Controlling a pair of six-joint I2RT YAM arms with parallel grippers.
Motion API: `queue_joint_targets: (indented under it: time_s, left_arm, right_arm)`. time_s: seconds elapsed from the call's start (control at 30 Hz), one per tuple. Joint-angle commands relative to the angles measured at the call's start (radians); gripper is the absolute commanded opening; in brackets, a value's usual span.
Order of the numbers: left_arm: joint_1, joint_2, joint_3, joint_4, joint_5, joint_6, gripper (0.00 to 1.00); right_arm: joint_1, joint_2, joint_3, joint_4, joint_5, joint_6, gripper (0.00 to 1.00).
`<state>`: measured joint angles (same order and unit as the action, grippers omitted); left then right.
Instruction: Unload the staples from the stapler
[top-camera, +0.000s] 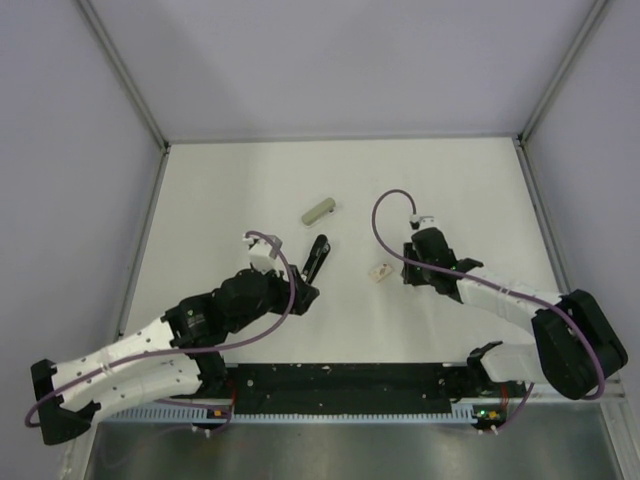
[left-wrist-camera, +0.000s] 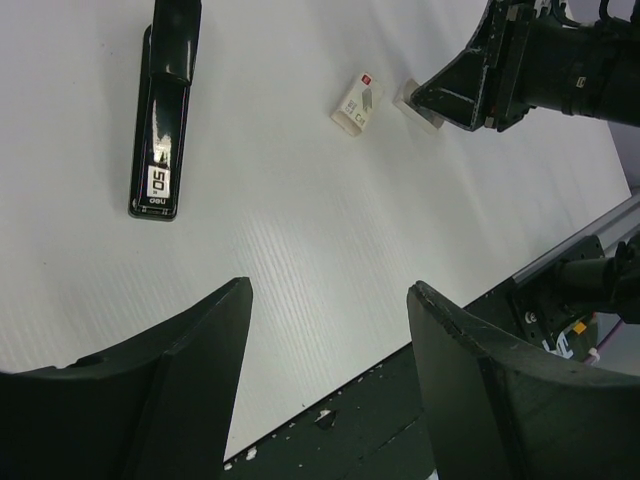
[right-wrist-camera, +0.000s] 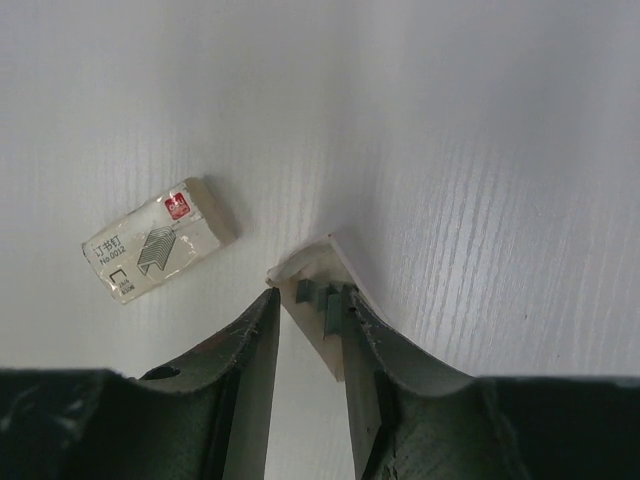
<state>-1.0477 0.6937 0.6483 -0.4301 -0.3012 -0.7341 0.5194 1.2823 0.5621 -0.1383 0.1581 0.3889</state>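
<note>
stapler apparently clear of left gripper

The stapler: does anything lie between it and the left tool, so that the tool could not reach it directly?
Nothing visible does. Only bare table separates the open left tool from the stapler. The staple box and the right tool, shut on a small pale piece, lie off to one side.

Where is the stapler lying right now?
Top view: the stapler lies flat near the middle of the table, beside the open left gripper, left of the small staple box. The right gripper, beyond that box, pinches a pale piece.
</note>
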Motion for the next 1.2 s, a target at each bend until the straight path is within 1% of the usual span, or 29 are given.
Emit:
queue_joint_targets:
  time_s: [0.0,0.1,0.2,0.3,0.33,0.4,0.53,0.6,0.67,0.77,0.9,0.97,1.03,1.17]
  left_arm:
    - [0.006,0.039,0.016,0.077,0.033,0.022,0.70]
    - [0.006,0.099,0.036,0.099,0.054,0.033,0.70]
    - [0.005,0.168,0.054,0.132,0.069,0.032,0.69]
    - [0.009,0.249,0.077,0.166,0.077,0.012,0.69]
    - [0.011,0.286,0.091,0.177,0.080,0.007,0.69]
    - [0.015,0.363,0.132,0.186,0.094,-0.007,0.68]
    - [0.020,0.525,0.223,0.201,0.114,-0.048,0.66]
    - [0.023,0.605,0.270,0.218,0.134,-0.063,0.64]
    - [0.028,0.687,0.310,0.238,0.149,-0.077,0.62]
    - [0.041,0.773,0.352,0.264,0.162,-0.109,0.60]
    - [0.074,0.840,0.355,0.313,0.171,-0.172,0.58]
    - [0.087,0.863,0.355,0.318,0.168,-0.198,0.57]
    - [0.103,0.882,0.355,0.321,0.172,-0.217,0.56]
    - [0.126,0.895,0.350,0.329,0.209,-0.232,0.56]
  right_arm:
    - [-0.009,-0.079,0.024,-0.007,0.012,0.022,0.32]
    - [-0.009,-0.144,0.048,-0.082,0.043,0.045,0.35]
    - [-0.010,-0.201,0.087,-0.187,0.089,0.088,0.40]
    - [-0.010,-0.233,0.114,-0.286,0.118,0.129,0.42]
    - [-0.012,-0.236,0.119,-0.315,0.130,0.157,0.46]
    - [-0.030,-0.239,0.113,-0.325,0.104,0.160,0.47]
    - [-0.106,-0.253,0.093,-0.327,-0.026,0.203,0.47]
    - [-0.142,-0.258,0.090,-0.342,-0.070,0.223,0.44]
    - [-0.163,-0.261,0.084,-0.363,-0.084,0.232,0.43]
    - [-0.167,-0.258,0.062,-0.366,-0.058,0.274,0.43]
    - [-0.167,-0.192,0.051,-0.366,-0.052,0.355,0.41]
    - [-0.167,-0.138,0.056,-0.366,-0.055,0.381,0.38]
    - [-0.167,-0.101,0.058,-0.359,-0.061,0.416,0.38]
    - [-0.167,-0.077,0.044,-0.325,-0.062,0.462,0.38]
